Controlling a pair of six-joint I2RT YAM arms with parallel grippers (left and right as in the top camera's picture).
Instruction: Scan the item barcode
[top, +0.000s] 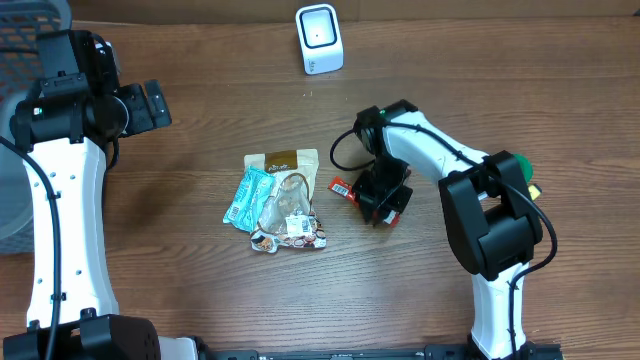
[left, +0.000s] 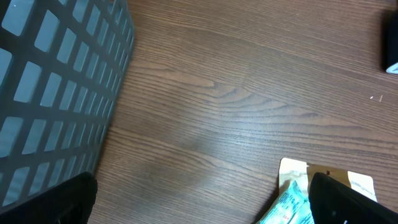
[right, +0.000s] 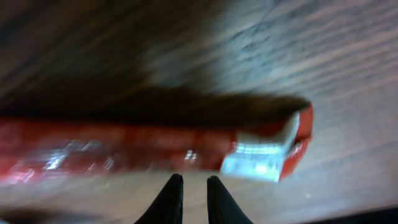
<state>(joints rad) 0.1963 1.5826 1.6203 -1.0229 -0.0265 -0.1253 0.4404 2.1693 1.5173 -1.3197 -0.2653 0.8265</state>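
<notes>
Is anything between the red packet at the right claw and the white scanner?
Nothing on the table does: overhead, only bare table lies between the red packet and the white scanner. The right arm's black cable loops close to that line near the packet; the pile of snack packets sits well aside.

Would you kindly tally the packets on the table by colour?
Red packet: 1
Teal packet: 1
Tan-topped pouch with a clear front: 1, though it may be two overlapping
Total: 3
</notes>
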